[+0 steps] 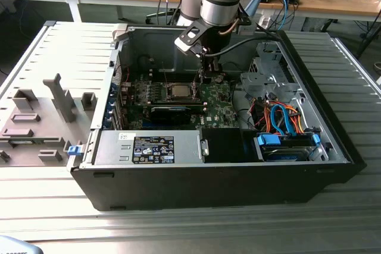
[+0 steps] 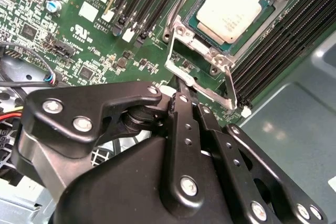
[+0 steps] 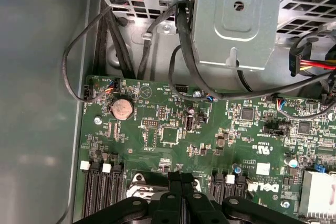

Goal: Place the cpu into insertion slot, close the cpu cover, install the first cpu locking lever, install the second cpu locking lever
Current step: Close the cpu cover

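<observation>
Black gripper (image 2: 177, 85) close up in the second wrist view, fingers pressed together with nothing visibly between them, its tip at the silver edge of the cpu cover (image 2: 207, 52). The cpu (image 2: 231, 6) sits in the insertion slot (image 2: 185, 34), beside that open cover. In the exterior view it lies at eight o'clock from the gripper, on a green motherboard (image 2: 94, 40) inside an open computer case (image 1: 208, 182).

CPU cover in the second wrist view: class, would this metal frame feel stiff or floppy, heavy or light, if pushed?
The cover looks like thin sheet metal, so it is probably stiff but light. It seems attached beside the chip, so a push would likely swing it, not slide it.
</observation>
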